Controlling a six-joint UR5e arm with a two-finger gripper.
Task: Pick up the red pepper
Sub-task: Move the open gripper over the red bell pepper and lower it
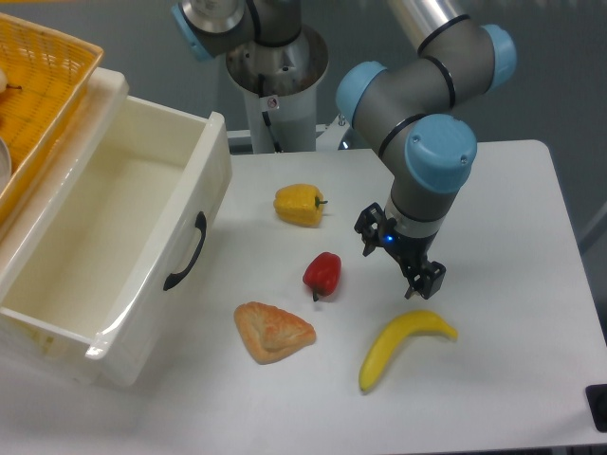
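The red pepper (322, 274) lies on the white table near the middle, glossy, with a short dark stem pointing down toward the front. My gripper (400, 258) hangs just to the right of it, high above the table. Its two dark fingers are spread apart and hold nothing. One finger (367, 228) is toward the back left and the other finger (430, 280) toward the front right, high up and behind the banana.
A yellow pepper (300, 205) lies behind the red one. A pastry wedge (272, 331) lies at the front left of it and a banana (403, 346) at the front right. An open white drawer (114, 237) stands at the left, with a yellow basket (38, 85) behind it.
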